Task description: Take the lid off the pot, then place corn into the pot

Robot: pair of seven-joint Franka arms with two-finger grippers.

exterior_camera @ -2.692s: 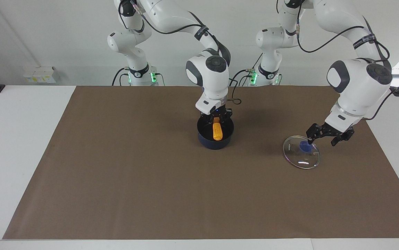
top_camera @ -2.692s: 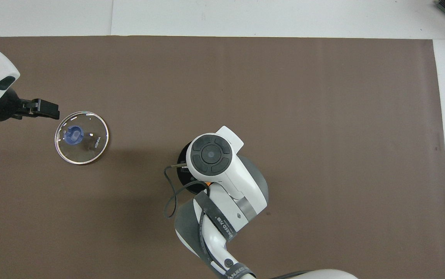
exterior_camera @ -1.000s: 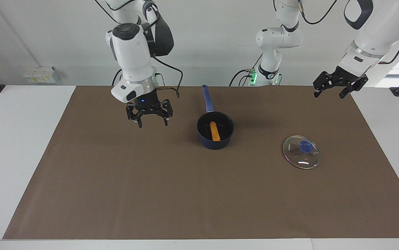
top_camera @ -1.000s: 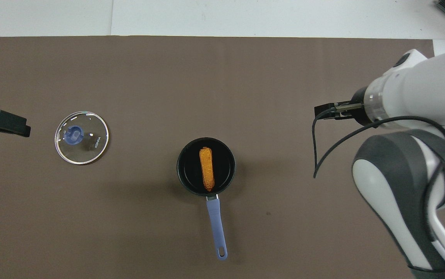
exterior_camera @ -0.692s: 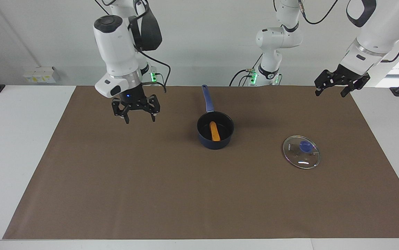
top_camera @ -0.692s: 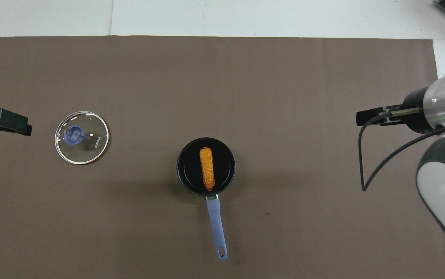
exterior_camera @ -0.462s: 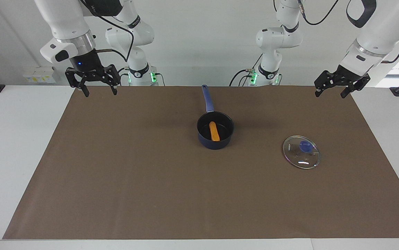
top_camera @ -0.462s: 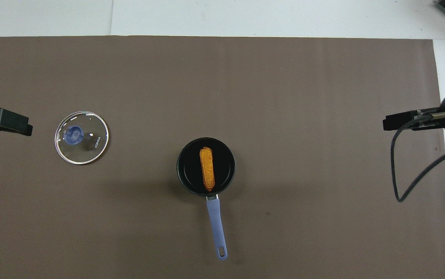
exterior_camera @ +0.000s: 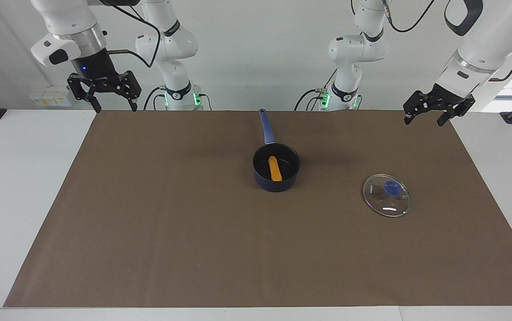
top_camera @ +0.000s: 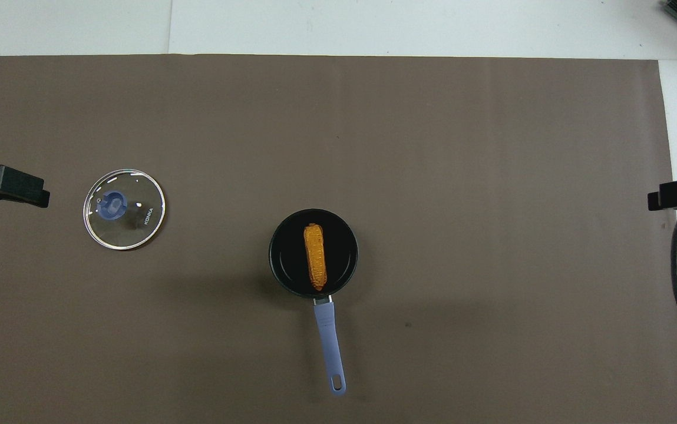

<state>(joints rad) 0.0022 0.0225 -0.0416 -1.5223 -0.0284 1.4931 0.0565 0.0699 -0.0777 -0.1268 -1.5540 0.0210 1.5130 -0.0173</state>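
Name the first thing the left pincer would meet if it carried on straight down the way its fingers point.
Probably the brown mat near its edge; the left pincer hangs open above it. The lid lies clear of that line, though depth is uncertain.

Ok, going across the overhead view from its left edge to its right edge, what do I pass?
Left gripper → lid → pot with the corn in it → right gripper.

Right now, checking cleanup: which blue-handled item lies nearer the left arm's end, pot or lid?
The lid, flat on the mat; the pot holding the corn sits mid-table.
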